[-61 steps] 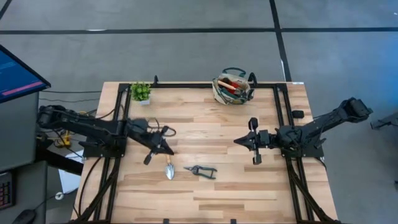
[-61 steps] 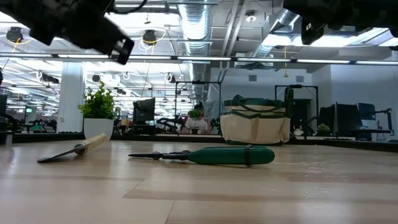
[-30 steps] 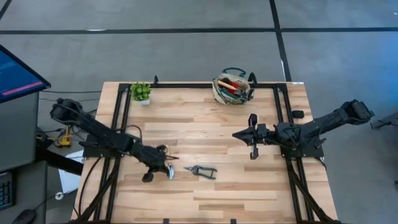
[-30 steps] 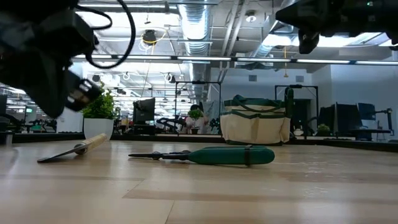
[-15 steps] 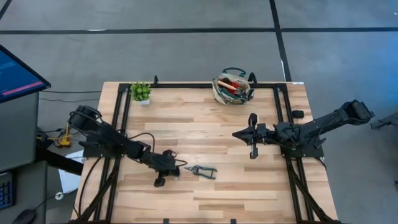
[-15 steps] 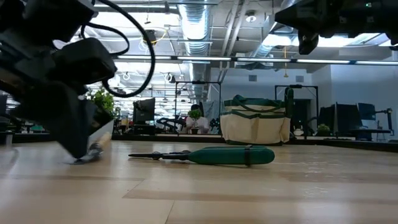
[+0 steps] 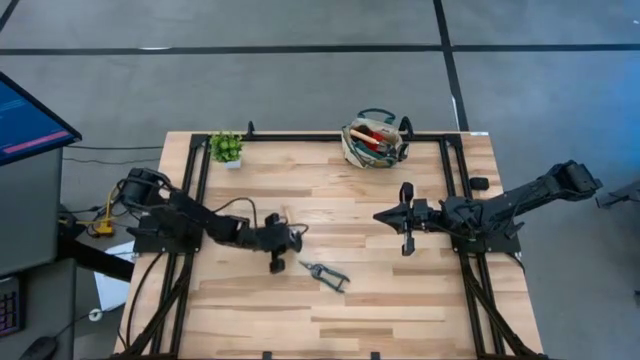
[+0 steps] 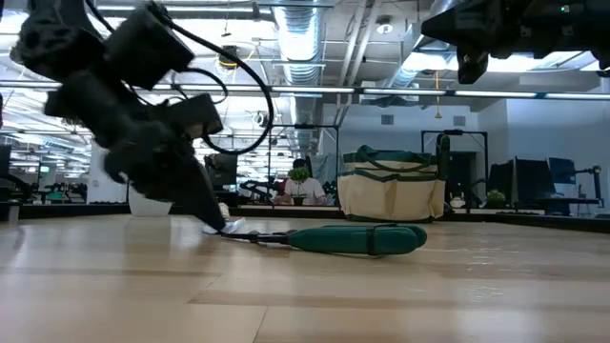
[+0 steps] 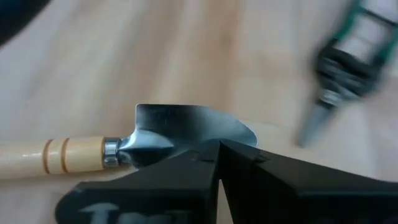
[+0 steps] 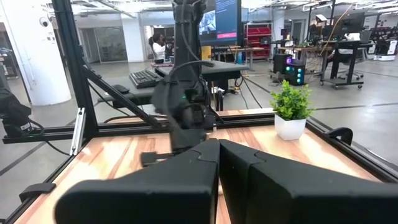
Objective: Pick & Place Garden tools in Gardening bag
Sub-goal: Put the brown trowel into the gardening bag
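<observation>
My left gripper (image 7: 295, 241) is low over the middle of the table, shut and empty, against a trowel with a pale wooden handle (image 9: 53, 155) and a shiny metal blade (image 9: 186, 127). In the high view the gripper hides the trowel. Green-handled pruners (image 7: 325, 273) lie flat on the table just past it, also in the low view (image 8: 357, 238). The beige gardening bag (image 7: 375, 141) stands at the far edge with red-and-black tools inside. My right gripper (image 7: 380, 215) is shut and empty, above the table's right half. My left gripper touches the trowel's blade at its rim (image 9: 208, 142) with its two shut fingers. The fingers come slanting down and lie across the trowel. In the low view the fingertips (image 8: 214, 222) are right at the table; the trowel is not lifted.
A small green potted plant (image 7: 226, 148) stands at the far left corner. A black frame rail (image 7: 300, 137) runs along the table's far edge and sides. Bare wood lies along the near edge (image 7: 330, 325).
My left gripper has come down at the trowel near the front, then gone toward the table's right and far edges. The trowel has left its former place on the table. The pruners have turned a little, their tip now pointing toward the far left.
</observation>
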